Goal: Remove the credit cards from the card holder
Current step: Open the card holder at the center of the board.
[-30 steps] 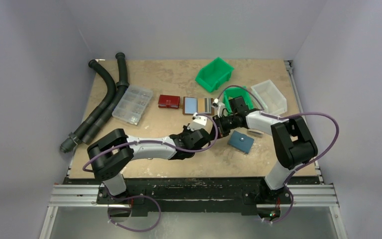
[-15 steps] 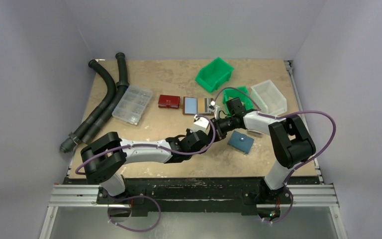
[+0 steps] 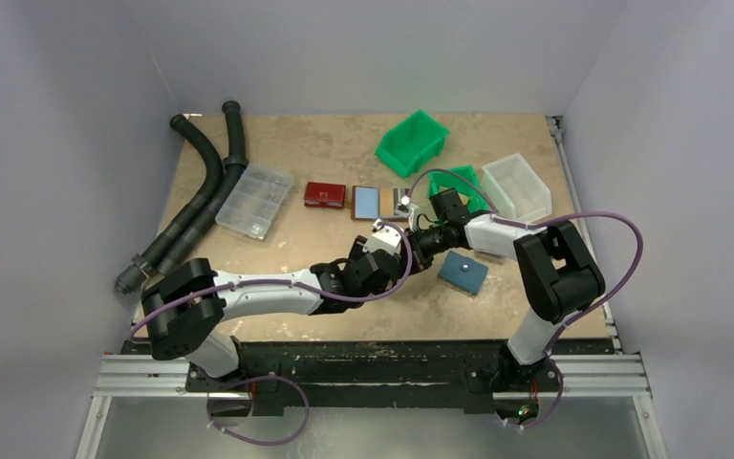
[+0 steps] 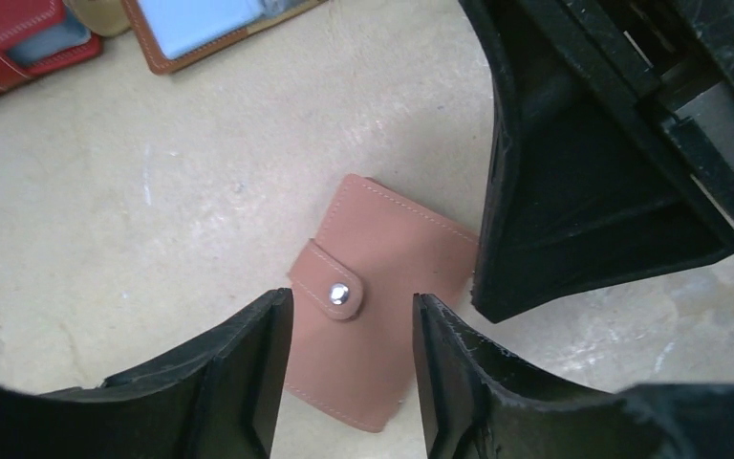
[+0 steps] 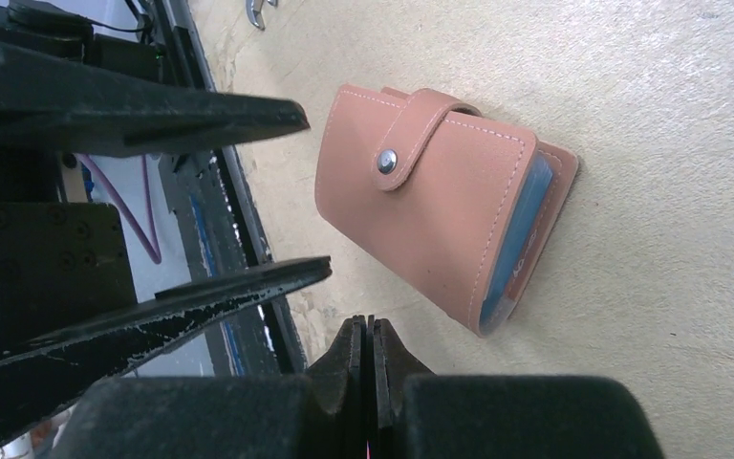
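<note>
Cards [image 5: 524, 234] show only as thin blue edges along the open side of the holder [image 5: 430, 201], a tan leather one lying flat on the desk [image 5: 679, 115] with its strap snapped shut by a metal stud, so they are all inside it. Left fingers [image 4: 268, 335] are spread wide, one on each side of the holder's near end, with the stud in the gap between them; neither is seen pressing the leather. Right fingers [image 5: 358, 349] are pressed together into a single wedge with nothing between them. In the left wrist view that wedge sits at the holder's right corner and covers a bit of its edge; whether it touches the leather cannot be told. In the top view both arms reach in to meet near the middle of the desk, and they hide the holder there. Just behind that spot lie a red wallet [image 3: 325, 194] and, beside it on the right, an open brown wallet [image 3: 379, 202] with a light blue panel. A blue pouch [image 3: 463, 273] lies to the right of the meeting point. Farther back stand a green bin [image 3: 412, 142] and a clear bin [image 3: 517, 185]; a clear parts box [image 3: 255, 199] and black hoses [image 3: 237, 143] are at the left.
</note>
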Robot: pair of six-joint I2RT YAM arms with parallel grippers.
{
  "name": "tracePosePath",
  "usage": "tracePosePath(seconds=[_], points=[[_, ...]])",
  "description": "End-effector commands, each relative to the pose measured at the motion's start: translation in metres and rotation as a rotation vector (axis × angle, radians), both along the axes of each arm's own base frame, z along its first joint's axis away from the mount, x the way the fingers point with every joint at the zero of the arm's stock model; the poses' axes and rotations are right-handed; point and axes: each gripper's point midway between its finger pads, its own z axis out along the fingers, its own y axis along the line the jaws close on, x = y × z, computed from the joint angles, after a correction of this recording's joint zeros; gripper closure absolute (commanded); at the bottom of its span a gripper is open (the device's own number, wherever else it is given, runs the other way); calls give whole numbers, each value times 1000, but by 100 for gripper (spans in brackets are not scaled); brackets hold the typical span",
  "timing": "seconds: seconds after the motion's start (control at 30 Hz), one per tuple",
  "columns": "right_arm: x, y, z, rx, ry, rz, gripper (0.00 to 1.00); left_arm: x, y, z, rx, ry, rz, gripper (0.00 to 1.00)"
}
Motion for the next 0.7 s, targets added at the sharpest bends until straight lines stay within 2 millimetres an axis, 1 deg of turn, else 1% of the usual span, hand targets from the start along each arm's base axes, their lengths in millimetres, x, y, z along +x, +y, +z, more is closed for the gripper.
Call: tracePosePath(seconds=[0.0,0.17,0.27,0.43,0.57,0.67], points=[[10,6,11,14,-43,2,100,8,14,13,117,-78,-35,46],[11,5,9,9,-42,0,100,13,13,-1,179,-59,-80,44],[11,5,7,4,-40,-2,100,20,15,-5,188,-44,-83,43],[12,5,6,0,-36,-3,100,26,14,-10,170,-15,-121,43],[10,7,8,9,-32,6,100,27,10,-18,150,18,-173,51],[8,10,9,10,-40,24,100,26,8,-24,146,33,-202,53]])
